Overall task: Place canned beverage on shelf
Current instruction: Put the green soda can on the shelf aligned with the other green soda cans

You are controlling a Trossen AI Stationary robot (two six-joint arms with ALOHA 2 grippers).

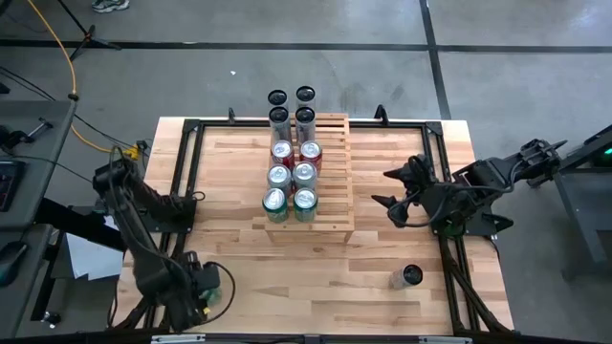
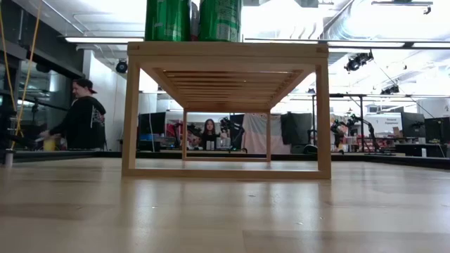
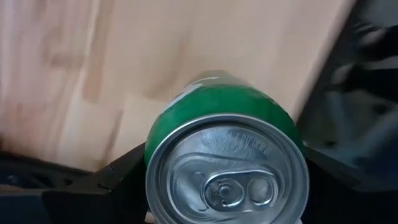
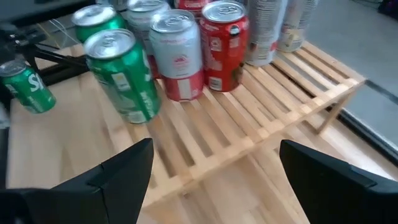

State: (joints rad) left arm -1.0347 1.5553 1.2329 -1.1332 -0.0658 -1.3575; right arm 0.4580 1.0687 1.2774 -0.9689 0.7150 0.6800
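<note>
At the bench's [image 1: 239, 258] near left corner, the left gripper [image 1: 209, 293] holds a green can [image 3: 227, 149]. The left wrist view looks onto the can's silver lid. A dark finger [image 3: 118, 177] lies against each side of the can, so the jaws are clenched on it. It sits just inside the near edge, well apart from the shelf [image 1: 335, 191].

Towards the near right corner, a silver can [image 1: 406, 277] with a dark top stands alone on the wood, close to the right edge.

The shelf stands in the middle of the bench, its long side running near to far. Cans fill its left half in two columns, while the right half is bare slats. At the near end stands a green pair [image 1: 290, 202]. In the low view they show on top of the frame. Behind them come a white pair [image 1: 292, 175] and then a red pair [image 1: 295, 151]. Four dark-topped cans [image 1: 292, 107] are at the far end, by the bench's far edge.

The right gripper [image 1: 382, 188] is out to the shelf's right, near the right edge, about level with the white pair. Its jaws are spread and empty, apart from shelf and cans.

Beyond the bench, the low view shows a person in dark clothes [image 2: 81, 116] on the left. Another person [image 2: 209, 133] shows through the shelf's frame.
</note>
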